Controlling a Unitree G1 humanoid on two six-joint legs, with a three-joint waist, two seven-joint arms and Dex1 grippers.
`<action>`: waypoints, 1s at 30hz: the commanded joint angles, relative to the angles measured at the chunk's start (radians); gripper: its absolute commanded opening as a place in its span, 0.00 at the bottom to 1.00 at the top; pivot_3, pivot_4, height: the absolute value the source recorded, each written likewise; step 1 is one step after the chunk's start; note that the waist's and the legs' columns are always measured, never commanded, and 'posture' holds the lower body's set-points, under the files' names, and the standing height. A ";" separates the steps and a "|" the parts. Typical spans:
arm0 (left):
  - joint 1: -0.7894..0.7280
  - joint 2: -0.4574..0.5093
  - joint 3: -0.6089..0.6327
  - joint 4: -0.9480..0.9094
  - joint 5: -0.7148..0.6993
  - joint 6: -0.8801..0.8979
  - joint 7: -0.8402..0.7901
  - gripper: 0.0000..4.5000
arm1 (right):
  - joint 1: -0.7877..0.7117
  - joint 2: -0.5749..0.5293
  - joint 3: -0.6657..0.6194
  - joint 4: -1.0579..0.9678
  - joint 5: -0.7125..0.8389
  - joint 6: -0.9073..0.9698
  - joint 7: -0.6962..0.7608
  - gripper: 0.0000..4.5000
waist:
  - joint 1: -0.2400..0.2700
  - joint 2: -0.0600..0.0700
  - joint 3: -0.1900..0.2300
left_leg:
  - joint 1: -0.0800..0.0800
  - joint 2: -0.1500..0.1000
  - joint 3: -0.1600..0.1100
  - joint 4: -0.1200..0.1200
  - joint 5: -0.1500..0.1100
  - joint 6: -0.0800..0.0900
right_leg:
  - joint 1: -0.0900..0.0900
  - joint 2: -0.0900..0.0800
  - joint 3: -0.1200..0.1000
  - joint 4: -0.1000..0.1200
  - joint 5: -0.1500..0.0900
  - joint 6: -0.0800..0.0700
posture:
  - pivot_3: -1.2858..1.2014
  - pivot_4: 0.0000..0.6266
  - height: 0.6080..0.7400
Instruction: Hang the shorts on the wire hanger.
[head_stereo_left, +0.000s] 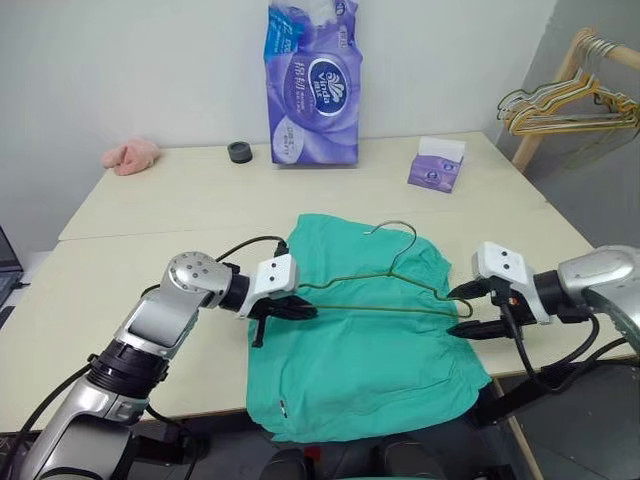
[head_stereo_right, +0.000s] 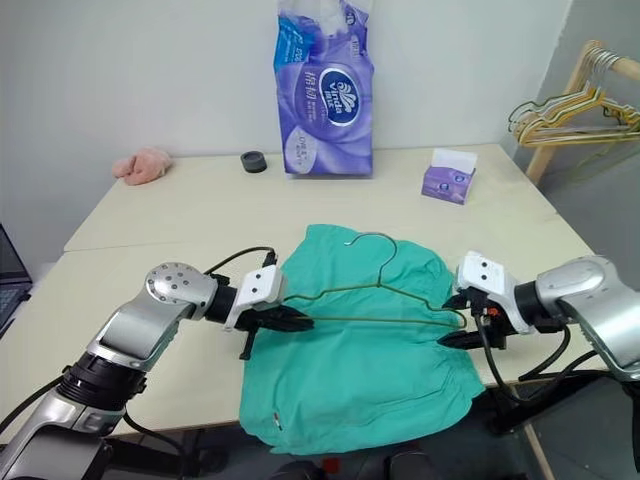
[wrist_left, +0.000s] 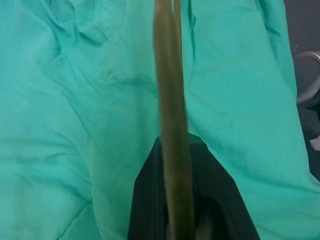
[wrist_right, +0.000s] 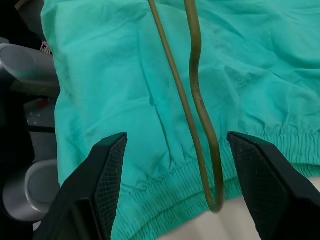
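The teal-green shorts (head_stereo_left: 370, 370) lie spread flat at the front middle of the table, their lower part draped over the front edge. Just above them is the thin olive wire hanger (head_stereo_left: 345, 281), hook pointing away from me. My left gripper (head_stereo_left: 300, 308) is shut on the hanger's left end; in the left wrist view the wire (wrist_left: 170, 75) runs out from between the fingers. At the hanger's right corner my right gripper (head_stereo_left: 456, 312) is open. Its two fingers stand either side of the wire's bend (wrist_right: 200, 102) without touching it, above the elastic waistband.
A tall purple tissue pack (head_stereo_left: 312, 85), a small purple tissue box (head_stereo_left: 437, 163), a black roll (head_stereo_left: 240, 152) and a pink cloth (head_stereo_left: 131, 155) sit along the back of the cream table (head_stereo_left: 150, 230). A wooden rack with a cluster of hangers (head_stereo_left: 570, 100) stands at the far right.
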 joint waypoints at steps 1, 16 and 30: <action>-0.025 -0.003 0.009 -0.019 -0.009 0.000 0.001 0.00 | -0.045 0.019 0.018 0.013 -0.020 0.003 -0.015 0.76 | 0.001 0.000 0.000 | 0.000 0.000 0.000 0.000 0.000 0.000 | 0.000 0.000 0.000 0.000 0.000 0.000 | 0.48 0.08 1.00; -0.014 -0.021 0.020 -0.045 -0.033 0.038 0.016 0.00 | -0.073 0.058 0.069 0.041 -0.048 0.058 -0.032 0.02 | 0.001 0.000 0.000 | 0.000 0.000 -0.001 0.000 0.000 0.000 | 0.000 0.000 -0.001 0.000 0.000 0.000 | 0.48 0.07 1.00; -0.025 -0.111 0.094 -0.003 -0.072 0.044 0.119 0.36 | -0.065 0.075 0.017 0.026 -0.022 0.091 -0.057 0.00 | 0.001 0.000 0.000 | 0.000 0.000 -0.001 0.000 0.000 0.000 | 0.000 0.000 -0.001 0.000 0.000 0.000 | 0.48 0.07 1.00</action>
